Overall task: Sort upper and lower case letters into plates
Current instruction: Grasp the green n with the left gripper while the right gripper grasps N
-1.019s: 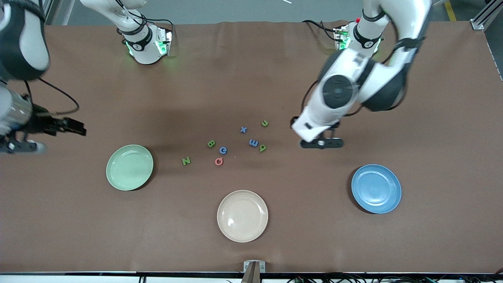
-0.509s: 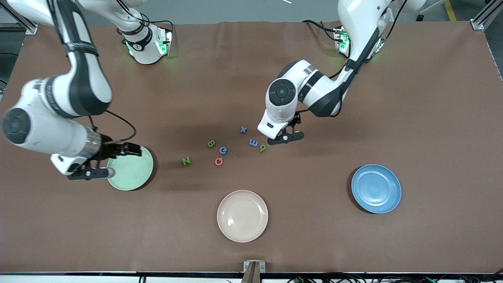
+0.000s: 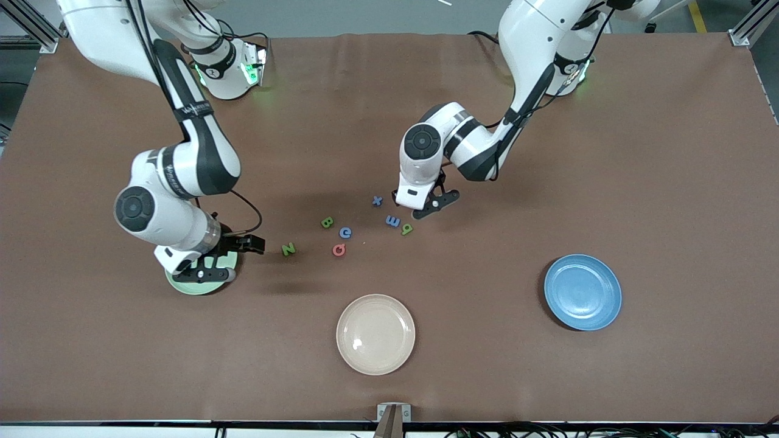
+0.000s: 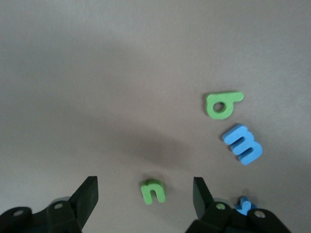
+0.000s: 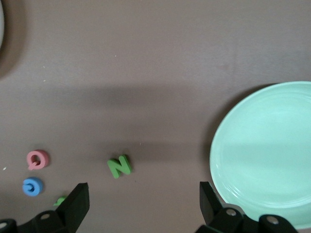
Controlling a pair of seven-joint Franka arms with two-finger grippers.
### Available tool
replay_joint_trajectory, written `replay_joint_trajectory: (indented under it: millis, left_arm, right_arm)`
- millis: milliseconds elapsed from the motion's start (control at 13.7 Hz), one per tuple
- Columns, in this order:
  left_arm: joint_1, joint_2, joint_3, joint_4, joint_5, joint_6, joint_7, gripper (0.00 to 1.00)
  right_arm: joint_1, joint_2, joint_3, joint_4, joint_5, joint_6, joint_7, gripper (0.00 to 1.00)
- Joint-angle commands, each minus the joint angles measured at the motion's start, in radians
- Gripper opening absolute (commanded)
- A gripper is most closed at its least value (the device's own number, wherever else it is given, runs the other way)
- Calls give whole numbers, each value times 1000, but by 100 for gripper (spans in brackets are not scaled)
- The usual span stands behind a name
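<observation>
Small flat letters lie mid-table: blue x (image 3: pixel 377 200), blue m (image 3: pixel 393 221), a green p-like one (image 3: pixel 406 229), green B (image 3: pixel 327 222), blue G (image 3: pixel 345 232), red Q (image 3: pixel 339 249) and green N (image 3: pixel 288 249). My left gripper (image 3: pixel 429 208) hangs low over the cluster's end toward the left arm and covers the green n there. In the left wrist view the n (image 4: pixel 153 191) lies between the open left gripper (image 4: pixel 145 184), touching neither finger. My right gripper (image 3: pixel 204 275) is open over the mint green plate (image 3: pixel 207 288); N (image 5: pixel 119 166) lies beside that plate (image 5: pixel 267 155). The blue plate (image 3: pixel 582 292) holds nothing.
A cream-beige plate (image 3: pixel 375 334) sits near the table's front edge, nearer the camera than the letters. The m (image 4: pixel 243 143) and the p-like letter (image 4: pixel 222 104) lie close to the n. Brown table surface spreads all round.
The left arm swung from beside the letters to over the n and its jaws narrowed slightly. The right arm came in from the table's end to over the mint plate.
</observation>
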Motion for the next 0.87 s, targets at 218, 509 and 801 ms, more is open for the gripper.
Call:
replay_joint_trajectory:
  millis: [218,509,801]
  left_arm:
    - [-31,-3,4,-84,18,115,-141,76]
    - [-42,-9,4,-128,18,161,-161,70]
    - [-42,3,4,-130,20,190,-161,59]
  right_arm:
    - [106,19,-17,-51,-29,85,16,100]
    - [106,42,-14,-51,-44,91,22,97]
    - [125,109,-14,-48,-44,174,22,93]
